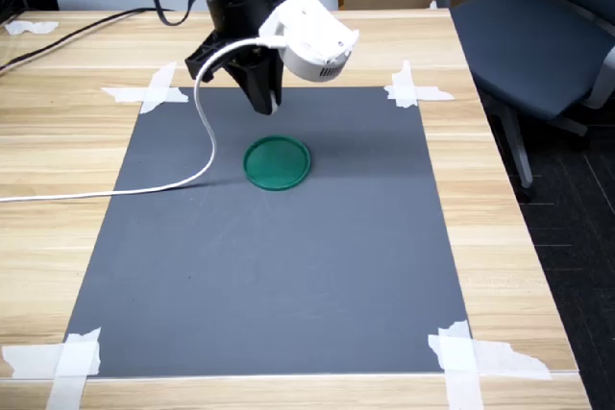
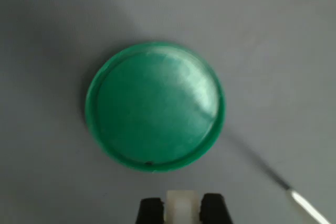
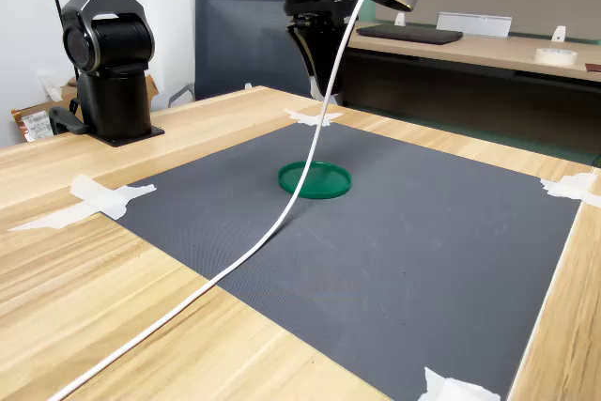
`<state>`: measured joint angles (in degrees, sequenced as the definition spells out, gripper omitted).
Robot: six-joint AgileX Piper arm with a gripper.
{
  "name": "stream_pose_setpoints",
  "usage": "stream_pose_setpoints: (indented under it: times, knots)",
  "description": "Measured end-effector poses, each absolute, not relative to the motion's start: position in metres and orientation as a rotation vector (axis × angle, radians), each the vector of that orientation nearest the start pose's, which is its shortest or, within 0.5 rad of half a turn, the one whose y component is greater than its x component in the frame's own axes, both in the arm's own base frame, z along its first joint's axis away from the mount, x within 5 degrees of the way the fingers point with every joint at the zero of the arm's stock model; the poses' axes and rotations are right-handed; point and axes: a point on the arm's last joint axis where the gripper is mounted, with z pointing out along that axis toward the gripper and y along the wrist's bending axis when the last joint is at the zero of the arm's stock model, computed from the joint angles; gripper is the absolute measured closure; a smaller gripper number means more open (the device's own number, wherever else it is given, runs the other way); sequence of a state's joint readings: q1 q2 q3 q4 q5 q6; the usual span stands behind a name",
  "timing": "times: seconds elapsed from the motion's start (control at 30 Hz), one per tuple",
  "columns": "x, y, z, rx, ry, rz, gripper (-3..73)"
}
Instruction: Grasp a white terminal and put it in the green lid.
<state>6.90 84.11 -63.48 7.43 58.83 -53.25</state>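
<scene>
Gripper (image 2: pixel 181 209): closed on the white terminal (image 2: pixel 181 207), which sat clamped between the 2 black fingers (image 2: pixel 150 211) in the wrist view.
Gripper height: raised above the mat (image 1: pixel 288 266), touching nothing on it, in both exterior views.
Green lid (image 1: pixel 277 162): flat on the grey mat, midway across and towards its top edge in the first exterior view, with nothing inside it.
Gripper to lid: in the first exterior view the fingertips hung at about 12 o'clock from the lid.
White cable (image 3: pixel 282 213): it ran down from the wrist camera housing (image 1: pixel 309 37), past the lid's 9 o'clock side in the first exterior view.
Tape strips (image 1: pixel 154 91): on the mat corners.
</scene>
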Motion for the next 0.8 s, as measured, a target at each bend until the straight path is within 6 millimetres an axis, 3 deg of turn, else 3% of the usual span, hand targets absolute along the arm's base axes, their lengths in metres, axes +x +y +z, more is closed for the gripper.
stream_pose_setpoints:
  times: [0.33,0.8]
  knots:
    - [0.271,0.039,0.233,-1.43,2.587,0.0,61.2]
    - [0.283,0.04,0.21,-1.388,2.531,-0.05,61.2]
